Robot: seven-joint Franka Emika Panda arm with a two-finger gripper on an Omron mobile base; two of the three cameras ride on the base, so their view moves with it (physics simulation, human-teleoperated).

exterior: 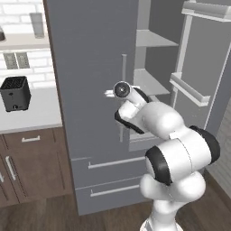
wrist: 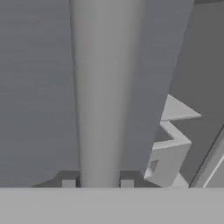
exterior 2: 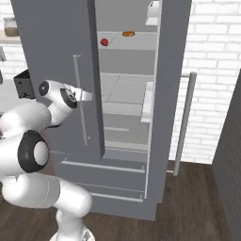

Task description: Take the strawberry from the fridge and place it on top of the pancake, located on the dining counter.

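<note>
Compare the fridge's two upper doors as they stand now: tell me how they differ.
The left door is shut flush with the fridge, while the right door is swung wide open, baring the shelves. The gripper straddles the left door's handle, while the right door's handle stands free. Both doors are matte grey with long vertical bar handles.

one fridge [exterior 2: 56,56], one strawberry [exterior 2: 104,42], two drawers [exterior 2: 101,172], one toaster [exterior: 15,93].
</note>
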